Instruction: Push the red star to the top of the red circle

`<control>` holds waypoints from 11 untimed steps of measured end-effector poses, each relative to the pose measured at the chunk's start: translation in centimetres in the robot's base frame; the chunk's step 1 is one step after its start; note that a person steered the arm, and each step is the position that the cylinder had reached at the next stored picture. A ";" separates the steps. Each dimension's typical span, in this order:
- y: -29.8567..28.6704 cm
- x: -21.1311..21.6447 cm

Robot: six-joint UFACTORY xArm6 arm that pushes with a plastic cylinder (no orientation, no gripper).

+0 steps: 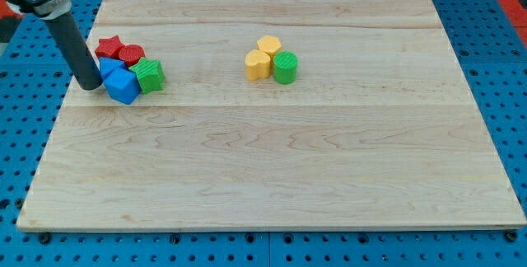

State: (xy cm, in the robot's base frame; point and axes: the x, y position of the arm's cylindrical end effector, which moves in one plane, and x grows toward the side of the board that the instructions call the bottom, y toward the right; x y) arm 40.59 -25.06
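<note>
The red star [109, 48] lies near the board's left edge, touching the left side of the red circle [130, 53]. Below them sit a blue block [111, 67], a blue cube [123, 86] and a green star [149, 75], all packed together. My tip [89, 86] rests on the board just left of the blue blocks, below and left of the red star, close to or touching the blue block.
A yellow block [268, 47], a second yellow block [258, 65] and a green cylinder [285, 67] cluster at upper centre. The wooden board [272, 168] sits on a blue perforated table [16, 135].
</note>
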 end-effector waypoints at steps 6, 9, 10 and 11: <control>-2.3 -0.8; -0.7 -6.8; 2.6 -10.1; -0.8 -10.1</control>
